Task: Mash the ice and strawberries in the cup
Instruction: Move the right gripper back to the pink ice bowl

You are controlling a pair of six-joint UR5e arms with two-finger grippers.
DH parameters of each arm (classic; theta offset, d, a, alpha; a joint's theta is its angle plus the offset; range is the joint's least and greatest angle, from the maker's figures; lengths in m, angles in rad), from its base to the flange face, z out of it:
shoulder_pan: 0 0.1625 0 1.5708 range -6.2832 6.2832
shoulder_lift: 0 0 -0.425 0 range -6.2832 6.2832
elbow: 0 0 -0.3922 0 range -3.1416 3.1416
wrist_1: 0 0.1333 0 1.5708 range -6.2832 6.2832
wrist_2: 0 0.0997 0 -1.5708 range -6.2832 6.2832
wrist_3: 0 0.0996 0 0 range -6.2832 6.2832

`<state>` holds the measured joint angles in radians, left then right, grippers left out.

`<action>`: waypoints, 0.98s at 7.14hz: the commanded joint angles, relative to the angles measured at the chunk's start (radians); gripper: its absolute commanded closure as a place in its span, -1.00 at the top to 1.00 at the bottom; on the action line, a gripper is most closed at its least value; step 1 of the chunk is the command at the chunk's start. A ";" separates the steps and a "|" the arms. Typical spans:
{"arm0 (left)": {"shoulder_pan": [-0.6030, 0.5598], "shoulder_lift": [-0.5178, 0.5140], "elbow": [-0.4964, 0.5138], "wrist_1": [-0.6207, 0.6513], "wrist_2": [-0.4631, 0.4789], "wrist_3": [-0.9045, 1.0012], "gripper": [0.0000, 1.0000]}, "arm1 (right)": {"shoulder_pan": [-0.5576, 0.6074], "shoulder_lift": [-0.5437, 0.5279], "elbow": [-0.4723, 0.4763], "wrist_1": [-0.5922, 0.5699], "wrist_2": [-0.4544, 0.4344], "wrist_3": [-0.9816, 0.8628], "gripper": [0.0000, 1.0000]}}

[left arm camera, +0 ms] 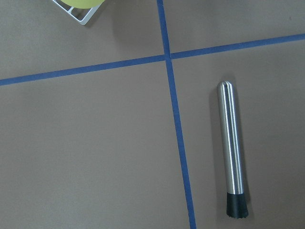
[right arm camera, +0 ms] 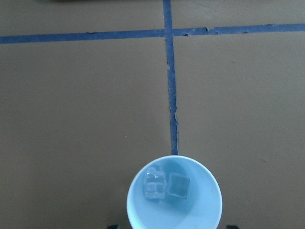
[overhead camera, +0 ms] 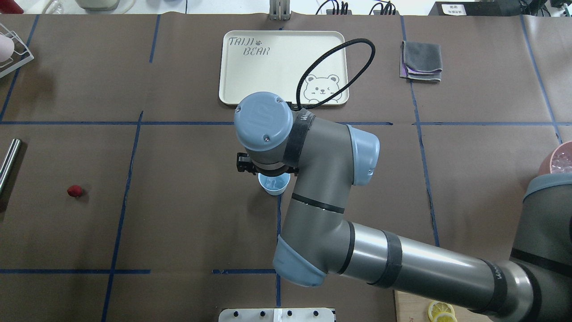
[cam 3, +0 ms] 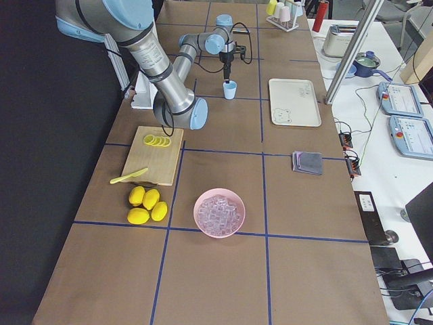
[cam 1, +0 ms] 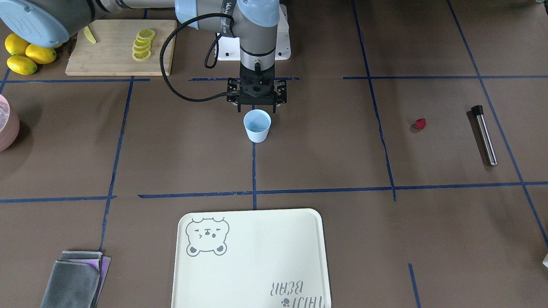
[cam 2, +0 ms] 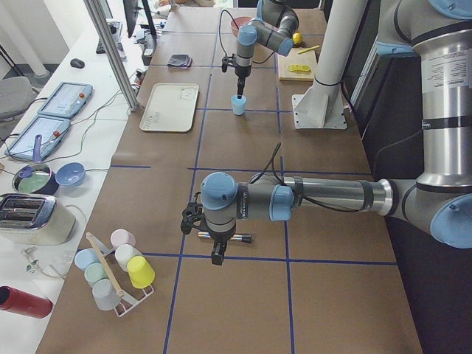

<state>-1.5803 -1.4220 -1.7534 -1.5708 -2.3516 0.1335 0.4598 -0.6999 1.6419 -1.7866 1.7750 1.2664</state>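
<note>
The pale blue cup (cam 1: 257,126) stands upright mid-table, and two clear ice cubes (right arm camera: 167,185) lie in its bottom. My right gripper (cam 1: 257,105) hangs straight above the cup, open, its fingertips wide apart on either side of the rim and nothing between them. More ice fills the pink bowl (cam 3: 197,215). One small dark-red strawberry (cam 1: 421,124) lies alone on the table, far from the cup. My left gripper (cam 2: 216,257) hovers over a steel muddler (left arm camera: 232,148) with a black tip. It shows only in the side view, so I cannot tell whether it is open or shut.
A cream bear tray (cam 1: 252,256) sits at the operators' edge beside folded grey cloths (cam 1: 77,278). A cutting board (cam 1: 107,60) holds lemon slices (cam 1: 143,45), with whole lemons (cam 1: 25,53) next to it. A rack of coloured cups (cam 2: 118,269) stands past the muddler.
</note>
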 commanded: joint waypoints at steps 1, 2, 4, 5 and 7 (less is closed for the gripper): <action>-0.001 0.000 0.005 0.000 0.000 0.000 1.00 | 0.113 -0.148 0.121 0.001 0.105 -0.146 0.98; -0.001 0.002 0.005 0.003 0.000 0.000 1.00 | 0.166 -0.253 0.215 0.006 0.142 -0.270 0.98; 0.000 0.000 0.006 0.003 0.000 -0.002 1.00 | 0.315 -0.410 0.317 0.006 0.246 -0.468 0.98; 0.000 0.000 0.006 0.003 0.000 0.000 1.00 | 0.429 -0.488 0.331 0.006 0.344 -0.634 0.98; 0.000 0.000 0.005 0.002 0.000 0.000 1.00 | 0.616 -0.709 0.378 0.007 0.415 -0.984 0.98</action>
<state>-1.5805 -1.4220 -1.7470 -1.5687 -2.3516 0.1333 0.9596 -1.2726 1.9862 -1.7800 2.1483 0.4994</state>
